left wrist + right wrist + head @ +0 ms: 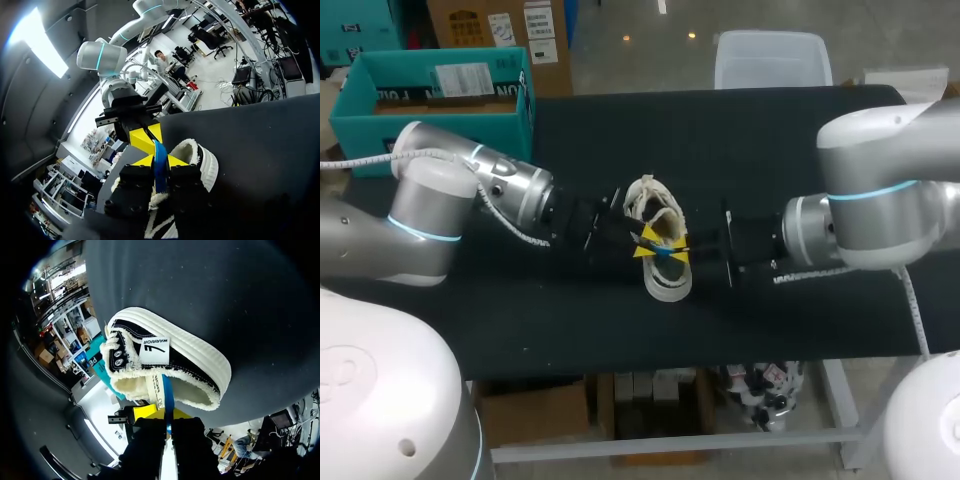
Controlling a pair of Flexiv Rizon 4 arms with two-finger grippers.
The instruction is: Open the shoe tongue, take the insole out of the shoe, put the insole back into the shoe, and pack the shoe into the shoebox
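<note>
A black-and-cream shoe (667,283) lies in the middle of the black table, also visible in the left wrist view (207,167) and the right wrist view (190,355). A thin blue insole (663,252) stands edge-on out of its opening. My left gripper (648,246) and right gripper (676,250) meet over the shoe from opposite sides. The insole (160,167) sits between the yellow tips of the left gripper (160,161), with the right gripper (146,137) just ahead. The right gripper (167,415) is shut on the insole (168,390). The open teal shoebox (430,100) stands back left.
The black table (800,140) stretches bare behind and to the right of the shoe. My left arm's silver body lies between the shoebox and the shoe. A white cable hangs off each arm.
</note>
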